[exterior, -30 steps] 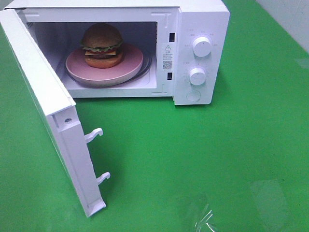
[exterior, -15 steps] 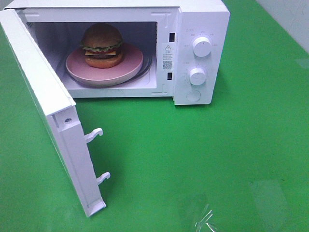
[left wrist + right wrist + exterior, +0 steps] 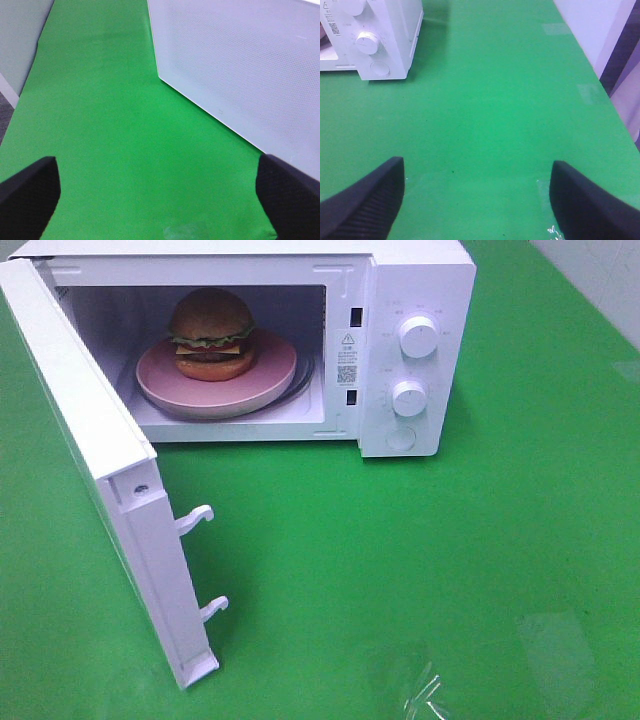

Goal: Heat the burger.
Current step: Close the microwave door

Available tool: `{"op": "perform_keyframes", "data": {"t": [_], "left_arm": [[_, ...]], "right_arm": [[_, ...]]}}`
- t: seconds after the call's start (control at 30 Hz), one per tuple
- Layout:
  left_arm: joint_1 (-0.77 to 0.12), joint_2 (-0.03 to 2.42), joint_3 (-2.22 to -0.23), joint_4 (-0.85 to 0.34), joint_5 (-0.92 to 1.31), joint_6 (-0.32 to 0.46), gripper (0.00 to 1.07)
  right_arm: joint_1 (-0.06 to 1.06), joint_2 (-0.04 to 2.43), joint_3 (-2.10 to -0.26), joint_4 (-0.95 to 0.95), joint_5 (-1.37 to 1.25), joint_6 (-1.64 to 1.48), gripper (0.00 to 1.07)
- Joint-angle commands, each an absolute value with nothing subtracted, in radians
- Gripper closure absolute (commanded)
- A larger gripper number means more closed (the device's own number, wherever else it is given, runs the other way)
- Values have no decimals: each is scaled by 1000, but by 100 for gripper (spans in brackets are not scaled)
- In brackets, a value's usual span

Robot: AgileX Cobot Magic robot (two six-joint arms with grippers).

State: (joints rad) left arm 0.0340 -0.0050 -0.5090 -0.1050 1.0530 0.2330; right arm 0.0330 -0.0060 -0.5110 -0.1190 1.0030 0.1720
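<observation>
Robot at rest: the left gripper (image 3: 156, 167) holds its jaws spread to their widest, its two dark fingers (image 3: 27, 200) well apart and gripping nothing. The right gripper (image 3: 476, 167) is likewise parted, slightly narrower, its ribbed black fingers (image 3: 367, 202) empty.

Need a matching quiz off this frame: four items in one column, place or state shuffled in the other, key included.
Things:
1. round burger with golden-brown domed bun
2. round pink plate
3. white microwave door
4. upper white round dial

Place or state:
A. swung wide open
B. on the front panel, right of the cavity
C. sitting on the plate
D. inside the white microwave oven, under the burger

Pairs: 1-C, 2-D, 3-A, 4-B
</observation>
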Motion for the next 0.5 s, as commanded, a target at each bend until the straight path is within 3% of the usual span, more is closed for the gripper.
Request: {"op": "perform_keyframes", "data": {"t": [0.03, 0.5], "left_arm": [[37, -23, -506, -108, 1047, 228, 7], [37, -23, -506, -88, 1047, 224, 7]], "right_arm": [[26, -30, -507, -121, 1003, 162, 32], [26, -30, -507, -121, 1003, 162, 32]]}}
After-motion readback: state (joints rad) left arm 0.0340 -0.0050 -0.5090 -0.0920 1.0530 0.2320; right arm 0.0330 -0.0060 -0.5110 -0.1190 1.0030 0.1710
